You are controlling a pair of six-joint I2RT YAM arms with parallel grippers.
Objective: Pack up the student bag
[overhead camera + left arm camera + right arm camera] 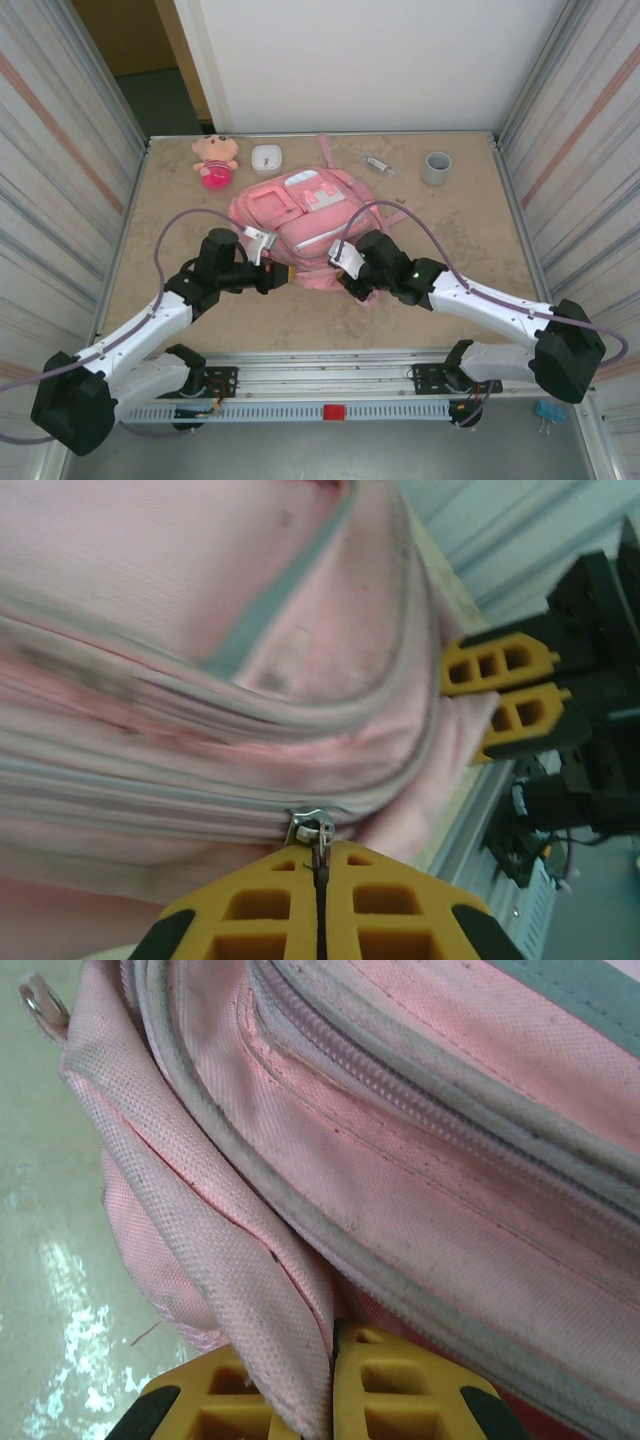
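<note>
Pink backpack (300, 212): left gripper (321, 854) pinching zipper pull (310, 828), right gripper (332, 1338) clamping fabric fold (285, 1295); risks: the small pull slipping free, or the fold slipping out.

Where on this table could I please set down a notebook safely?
The right side is bare, between the grey cup, the backpack and the right arm; so is the left strip between plush doll and left arm. The back edge is crowded, and the left end effector and right end effector pinch the backpack's near edge.
</note>
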